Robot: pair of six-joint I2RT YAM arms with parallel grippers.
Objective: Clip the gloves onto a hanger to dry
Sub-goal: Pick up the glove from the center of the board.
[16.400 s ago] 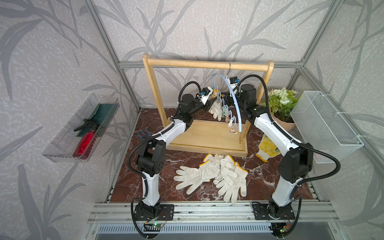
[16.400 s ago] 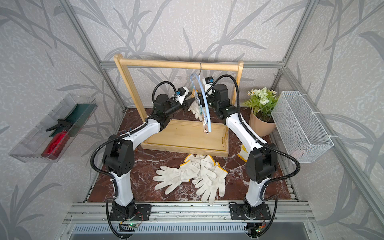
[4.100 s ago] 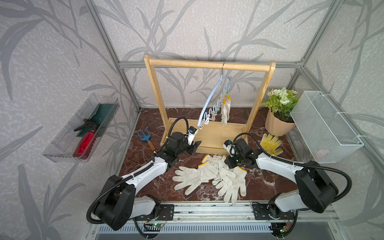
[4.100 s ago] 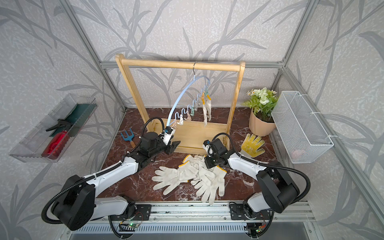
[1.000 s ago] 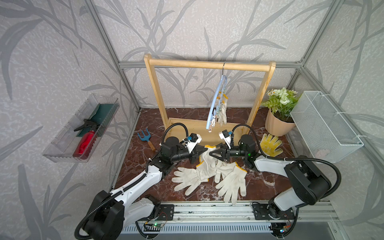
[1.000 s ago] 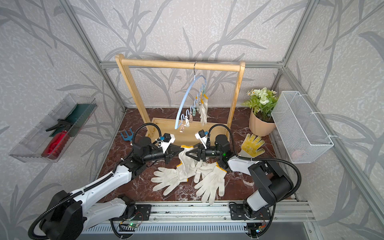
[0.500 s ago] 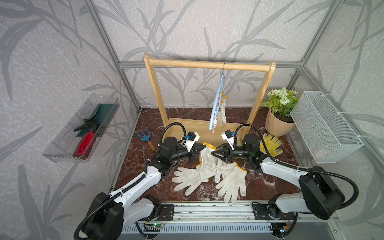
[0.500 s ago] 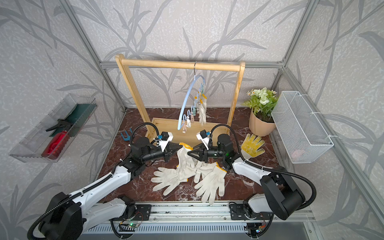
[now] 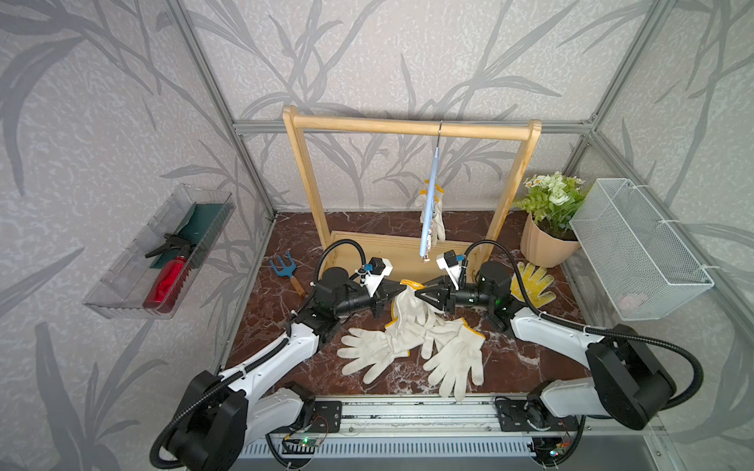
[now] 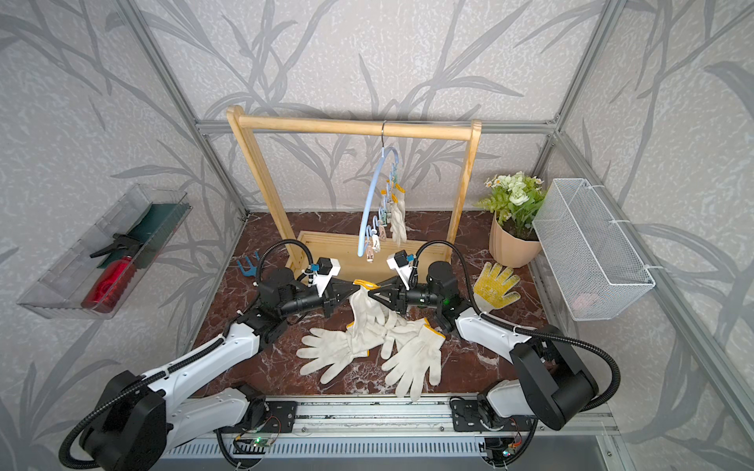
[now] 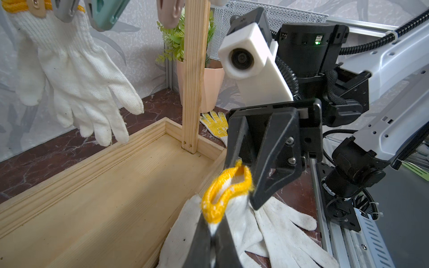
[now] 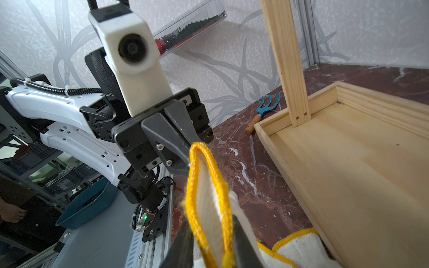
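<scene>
The left gripper point(image 9: 402, 287) clamped an off-white knitted glove point(image 9: 408, 314) by its yellow cuff just before the pale wooden rack point(image 9: 408, 127). A curved light-blue plastic hanger point(image 10: 373, 195) hung from its rail.

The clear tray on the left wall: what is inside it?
A red spray bottle with a black trigger lies in the clear tray, partly over a dark green sheet. The sheet's part under the bottle is hidden.
</scene>
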